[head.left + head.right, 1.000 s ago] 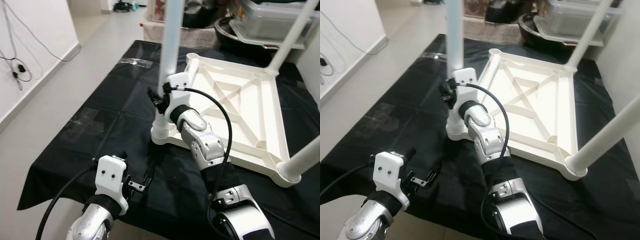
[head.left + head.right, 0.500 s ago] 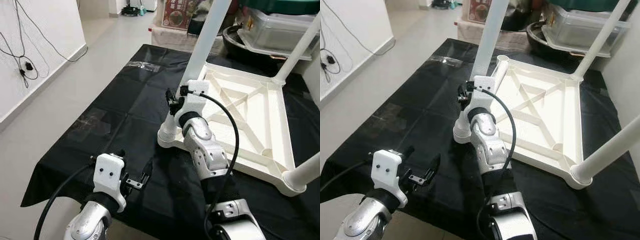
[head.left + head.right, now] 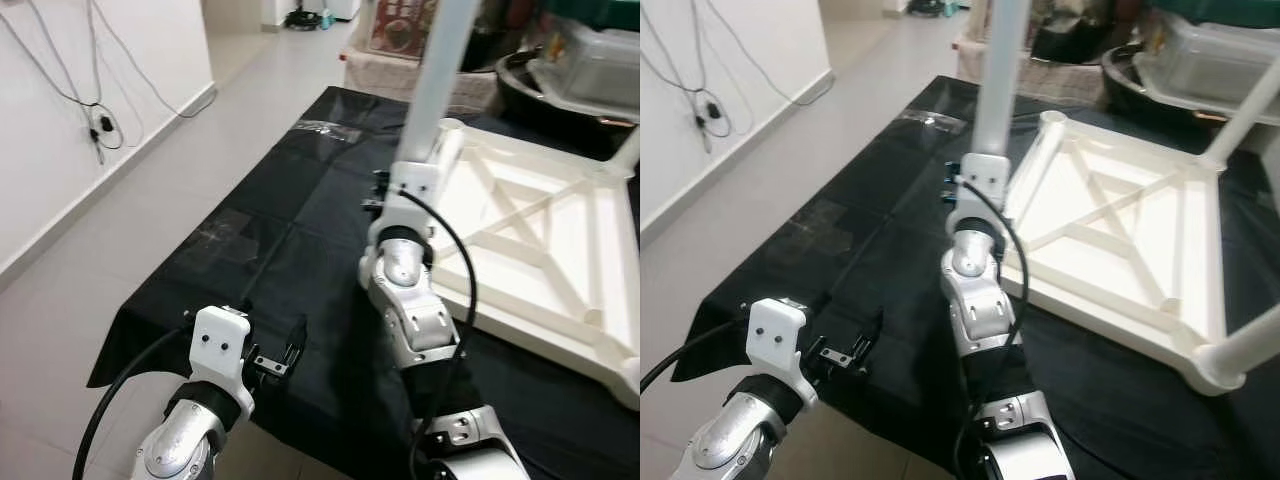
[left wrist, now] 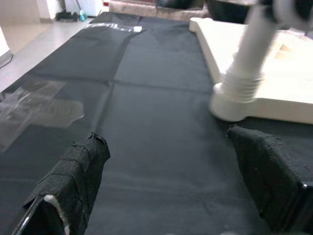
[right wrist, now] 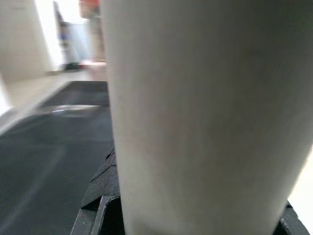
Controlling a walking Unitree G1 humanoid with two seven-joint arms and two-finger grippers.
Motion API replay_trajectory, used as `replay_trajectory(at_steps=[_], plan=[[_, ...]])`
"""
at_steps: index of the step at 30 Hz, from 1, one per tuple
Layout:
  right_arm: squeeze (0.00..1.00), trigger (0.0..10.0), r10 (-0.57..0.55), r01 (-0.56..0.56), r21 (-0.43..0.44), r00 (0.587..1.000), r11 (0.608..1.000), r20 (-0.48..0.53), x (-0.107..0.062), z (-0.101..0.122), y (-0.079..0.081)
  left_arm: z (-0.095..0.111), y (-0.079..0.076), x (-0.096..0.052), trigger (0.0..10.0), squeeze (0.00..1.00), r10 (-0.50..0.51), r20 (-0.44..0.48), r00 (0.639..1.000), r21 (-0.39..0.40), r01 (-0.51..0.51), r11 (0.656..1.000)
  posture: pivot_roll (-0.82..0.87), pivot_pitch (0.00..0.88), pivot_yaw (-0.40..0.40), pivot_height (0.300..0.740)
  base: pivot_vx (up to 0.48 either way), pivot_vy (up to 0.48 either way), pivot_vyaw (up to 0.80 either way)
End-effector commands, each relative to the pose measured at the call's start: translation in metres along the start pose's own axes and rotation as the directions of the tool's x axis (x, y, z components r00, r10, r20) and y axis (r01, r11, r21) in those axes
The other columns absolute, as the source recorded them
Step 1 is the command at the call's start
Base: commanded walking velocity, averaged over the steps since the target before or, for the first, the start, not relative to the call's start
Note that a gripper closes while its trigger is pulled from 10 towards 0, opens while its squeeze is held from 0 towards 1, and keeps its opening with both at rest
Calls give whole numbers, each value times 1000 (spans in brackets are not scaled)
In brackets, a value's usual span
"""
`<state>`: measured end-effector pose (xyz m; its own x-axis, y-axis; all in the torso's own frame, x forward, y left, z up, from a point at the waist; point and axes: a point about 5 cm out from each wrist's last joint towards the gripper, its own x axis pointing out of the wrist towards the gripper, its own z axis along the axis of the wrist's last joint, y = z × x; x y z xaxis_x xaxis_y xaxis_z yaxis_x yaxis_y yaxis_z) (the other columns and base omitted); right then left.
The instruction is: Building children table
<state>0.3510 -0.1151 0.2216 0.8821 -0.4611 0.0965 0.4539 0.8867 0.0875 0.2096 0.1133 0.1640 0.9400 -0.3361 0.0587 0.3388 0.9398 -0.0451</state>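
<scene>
A white children's table top (image 3: 540, 230) lies upside down on a black cloth. At its near left corner a white table leg (image 3: 435, 70) stands upright in its socket. My right gripper (image 3: 385, 195) is shut on that leg low down; in the right wrist view the leg (image 5: 195, 117) sits between the black fingers (image 5: 102, 191). Two more legs (image 3: 1245, 110) (image 3: 1240, 345) stick out of the far and near right corners. My left gripper (image 3: 290, 350) hovers open over the cloth near the front edge, with its fingers (image 4: 73, 181) spread and the leg's ribbed base (image 4: 239, 88) ahead.
The black cloth (image 3: 260, 230) covers a low table whose left and front edges drop to the pale floor (image 3: 120, 220). Clear tape is stuck at the far left of the cloth. Plastic bins (image 3: 1210, 60) stand behind. Cables (image 3: 90, 110) hang on the left wall.
The camera has shifted, so the whole scene sits further right. The right gripper stays clamped on the leg, which now stands steeper than half a second ago. The left gripper keeps its place.
</scene>
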Motion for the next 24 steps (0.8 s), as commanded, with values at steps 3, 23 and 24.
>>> replay_trajectory(at_steps=[3,23,24], plan=[[0,10000,-167,163,-41,925,986,-341,-23,-67,-13,-2,1,0,10000,0,-3,-7,1000,12,3,1000,130,135,-82,740,0,0,0],[0,10000,-303,293,-80,895,953,-329,-16,-63,-23,-3,-1,3,10000,0,-16,-6,1000,7,16,1000,130,135,-76,740,0,0,0],[0,10000,-308,300,-76,889,951,-338,-16,-64,-23,-4,-2,3,10000,0,-22,-7,1000,3,22,1000,135,133,-75,740,0,0,0]])
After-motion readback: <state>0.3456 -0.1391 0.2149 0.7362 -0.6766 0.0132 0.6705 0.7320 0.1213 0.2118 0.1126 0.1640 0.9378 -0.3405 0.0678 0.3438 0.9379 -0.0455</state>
